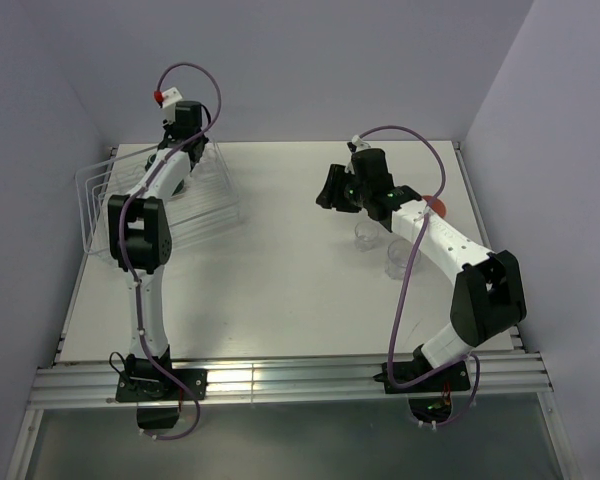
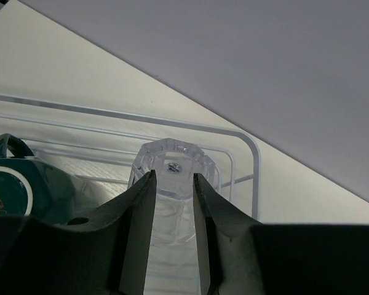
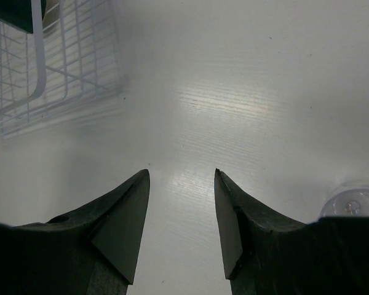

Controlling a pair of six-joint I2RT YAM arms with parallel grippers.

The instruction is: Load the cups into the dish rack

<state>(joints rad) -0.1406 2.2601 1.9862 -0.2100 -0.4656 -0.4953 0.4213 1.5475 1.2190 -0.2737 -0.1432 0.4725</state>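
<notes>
My left gripper is shut on a clear tumbler, whose base faces the camera. It hangs inside the dish rack. A dark green mug lies in the rack just to its left. From above, the left arm reaches over the see-through rack at the table's far left. My right gripper stands open over bare table with nothing between its fingers. Two more clear tumblers stand right of it. A salmon-pink cup shows partly behind the right arm.
The right wrist view has the rack at its upper left and one clear tumbler at the lower right edge. Grey walls close in the table on the back, left and right. A metal rail runs along the near edge.
</notes>
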